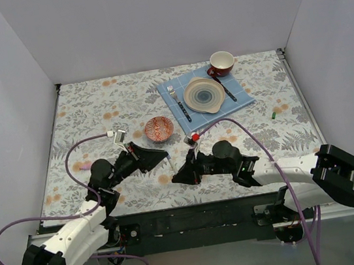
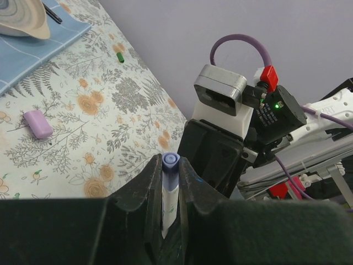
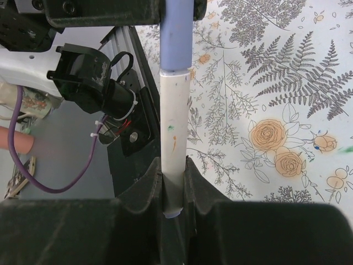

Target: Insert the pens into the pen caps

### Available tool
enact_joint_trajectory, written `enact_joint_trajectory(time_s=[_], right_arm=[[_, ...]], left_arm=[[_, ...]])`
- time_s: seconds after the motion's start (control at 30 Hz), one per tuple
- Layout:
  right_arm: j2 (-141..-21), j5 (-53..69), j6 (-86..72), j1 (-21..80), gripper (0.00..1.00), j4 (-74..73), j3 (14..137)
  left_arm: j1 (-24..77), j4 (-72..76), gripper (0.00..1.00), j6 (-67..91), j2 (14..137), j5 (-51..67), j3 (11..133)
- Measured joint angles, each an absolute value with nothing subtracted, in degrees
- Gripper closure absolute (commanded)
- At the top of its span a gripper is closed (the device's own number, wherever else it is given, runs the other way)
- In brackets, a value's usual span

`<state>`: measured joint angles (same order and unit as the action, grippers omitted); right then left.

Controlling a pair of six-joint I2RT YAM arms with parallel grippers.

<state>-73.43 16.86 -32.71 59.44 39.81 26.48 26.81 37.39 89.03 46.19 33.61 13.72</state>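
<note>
Near the table's front centre, the left gripper (image 2: 170,165) and the right gripper (image 3: 174,165) are both clamped on one white-barrelled pen with blue ends (image 3: 175,127). Its small green and orange marks cannot be read. A stubby lilac cap (image 2: 37,123) and a tiny green cap (image 1: 273,113) lie loose on the floral tablecloth (image 1: 95,111). A small red patterned bowl (image 1: 159,129) stands just beyond the grippers.

Pale plain walls (image 1: 161,16), floral tabletop (image 1: 95,111)
</note>
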Motion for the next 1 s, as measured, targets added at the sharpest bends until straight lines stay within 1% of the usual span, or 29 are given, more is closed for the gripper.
enact_joint_trajectory(time_s=[0.13,0.23,0.27,0.3,0.4,0.5,0.7,1.0], right_arm=[[-72.82,17.12,-32.34,59.79,0.99,39.00,26.68],[-71.77,17.74,-31.62,59.86,0.99,38.26,26.81],[-71.46,17.96,-31.40,59.88,0.99,37.91,26.81],[-71.05,18.31,-31.11,59.88,0.99,37.58,26.81],[-69.60,18.50,-30.33,59.66,0.99,37.91,27.20],[-68.12,19.77,-29.74,59.37,0.99,38.92,27.81],[-66.85,22.59,-29.63,59.37,0.99,39.48,27.97],[-66.83,26.09,-29.82,59.37,0.99,39.62,27.97]], left_arm=[[26.79,39.09,1.00,89.60,45.41,34.39,12.71],[26.76,39.70,0.76,89.60,44.99,35.55,12.82],[26.76,39.81,0.61,89.60,44.93,35.94,12.88],[26.76,39.94,0.56,89.54,44.88,36.64,12.97],[27.03,39.05,0.46,89.52,44.47,39.88,13.10],[27.20,38.94,0.42,88.86,42.44,41.17,13.08],[27.20,38.98,0.40,86.65,37.74,41.17,14.20],[27.20,36.51,0.41,83.88,42.28,41.17,20.08]])
